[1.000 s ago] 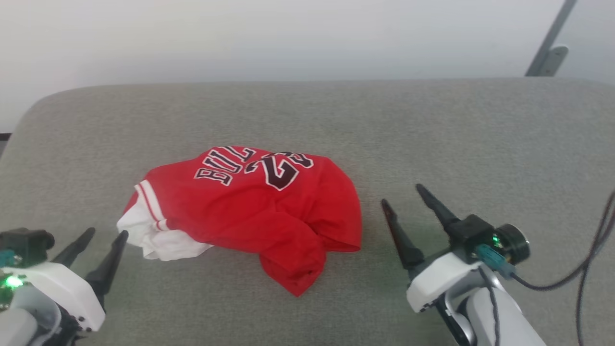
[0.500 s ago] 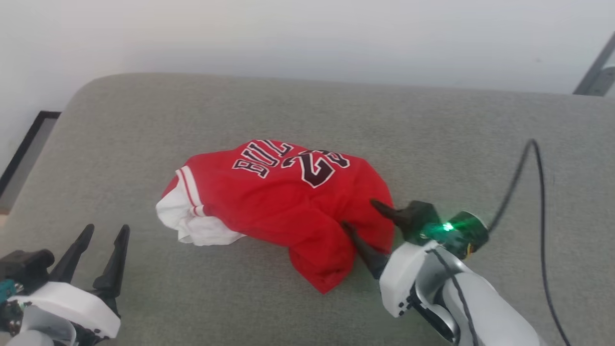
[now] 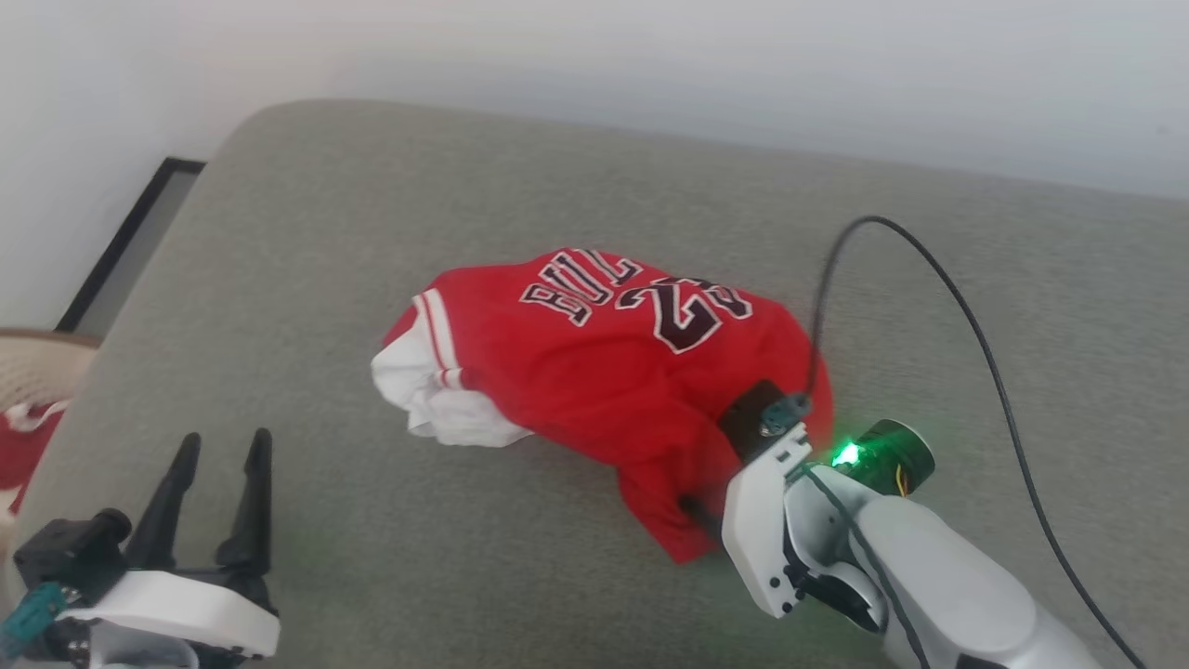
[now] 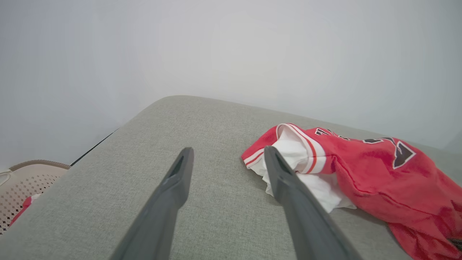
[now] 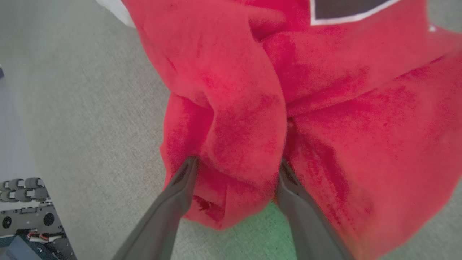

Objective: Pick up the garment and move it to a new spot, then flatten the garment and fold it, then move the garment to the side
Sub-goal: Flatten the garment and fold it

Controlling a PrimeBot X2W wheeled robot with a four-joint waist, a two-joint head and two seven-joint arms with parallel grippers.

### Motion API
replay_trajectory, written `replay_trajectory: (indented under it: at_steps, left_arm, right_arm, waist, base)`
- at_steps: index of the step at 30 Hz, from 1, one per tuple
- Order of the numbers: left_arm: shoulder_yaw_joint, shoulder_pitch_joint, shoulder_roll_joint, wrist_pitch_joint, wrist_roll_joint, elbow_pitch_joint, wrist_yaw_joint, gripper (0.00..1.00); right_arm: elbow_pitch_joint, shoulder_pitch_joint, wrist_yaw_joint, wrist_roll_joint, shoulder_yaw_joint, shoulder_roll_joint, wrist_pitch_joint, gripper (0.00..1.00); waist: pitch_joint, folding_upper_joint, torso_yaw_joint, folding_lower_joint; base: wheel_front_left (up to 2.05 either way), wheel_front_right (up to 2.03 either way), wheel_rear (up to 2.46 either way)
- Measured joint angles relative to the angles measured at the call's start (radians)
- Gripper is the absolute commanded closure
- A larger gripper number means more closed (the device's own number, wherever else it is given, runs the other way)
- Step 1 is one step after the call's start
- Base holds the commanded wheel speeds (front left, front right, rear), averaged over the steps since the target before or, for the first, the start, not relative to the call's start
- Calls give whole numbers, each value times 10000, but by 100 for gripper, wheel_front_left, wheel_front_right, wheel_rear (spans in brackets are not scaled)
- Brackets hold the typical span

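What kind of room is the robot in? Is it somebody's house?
Probably a room in a home, or one set up like it. There is a soft grey cushioned surface like a sofa or bed, a plain white wall behind it, and a laundry-style basket beside it.

Bare grey cushion point(image 3: 650, 186) across top and lower middle of head view: free passage. Garment point(image 3: 594, 372) heaped mid-frame, blocking centre. Right gripper point(image 5: 236, 164) spread wide, straddling a red fold at lower right. Black cable point(image 3: 966, 316) looping over right side. Left gripper point(image 3: 227, 437) spread at lower left, clear cushion ahead. Basket point(image 3: 32, 372) at left edge.
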Motion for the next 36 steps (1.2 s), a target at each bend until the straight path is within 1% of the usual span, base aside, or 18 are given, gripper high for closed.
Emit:
replay_trajectory:
  at_steps: [3,5,8,9,10,15,19,20,24,30,31,32,33,36]
  left_arm:
    - [50,6,-337,0,130,-48,-29,0]
    - [-31,5,-430,0,184,-150,-31,0]
    - [25,-4,-606,-2,184,-257,-31,0]
    - [21,-6,-656,0,184,-305,-31,0]
    - [25,-8,-700,-2,184,-337,-31,0]
    - [142,1,-863,0,182,-393,-31,0]
    - [284,179,-899,-2,184,-435,-33,0]
    - [376,248,-894,-2,190,-464,-35,0]
    - [568,396,-888,0,236,-577,-35,0]
    - [828,593,-888,-2,276,-709,-36,0]
    - [848,594,-886,-2,286,-732,-36,0]
    - [848,594,-886,-2,286,-732,-36,0]
    - [878,600,-894,0,303,-757,-42,0]
    - [878,603,-886,0,343,-779,-42,0]
  right_arm:
    - [403,-349,0,203,322,63,731,0]
    - [786,-571,0,314,466,146,1087,0]
    - [1281,-923,0,382,602,267,1225,0]
    - [1419,-1035,0,359,711,284,1204,56]
    - [1559,-1134,0,376,765,301,1085,100]
    - [1998,-1479,2,575,708,324,451,100]
    - [1825,-1773,2,677,669,113,278,100]
    - [1559,-1871,2,734,493,-157,207,100]
    - [945,-1935,2,731,-40,-913,217,100]
    - [-157,-1510,2,449,-1392,-2130,711,100]
    - [-337,-1390,2,412,-1668,-2316,815,100]
    - [-337,-1390,2,412,-1668,-2316,815,100]
    - [-644,-1095,2,268,-2199,-2661,1055,100]
    - [-1009,-558,2,48,-3033,-3053,1475,100]
  waist:
    - [98,0,261,0]
    - [176,0,422,0]
    - [269,1,638,-1]
    - [296,0,693,0]
    - [316,0,742,0]
    - [322,0,772,0]
    - [228,0,594,0]
    - [178,0,462,0]
    - [92,0,162,0]
    - [5,0,-355,0]
    - [-4,0,-434,0]
    - [-4,0,-434,0]
    - [-18,0,-571,0]
    - [-9,0,-710,0]
  base:
    - [0,0,0]
    - [0,0,0]
    - [0,0,0]
    - [0,0,0]
    - [0,0,0]
    - [0,0,0]
    - [0,0,0]
    - [0,0,0]
    - [0,0,0]
    - [0,0,0]
    - [0,0,0]
    - [0,0,0]
    - [0,0,0]
    - [0,0,0]
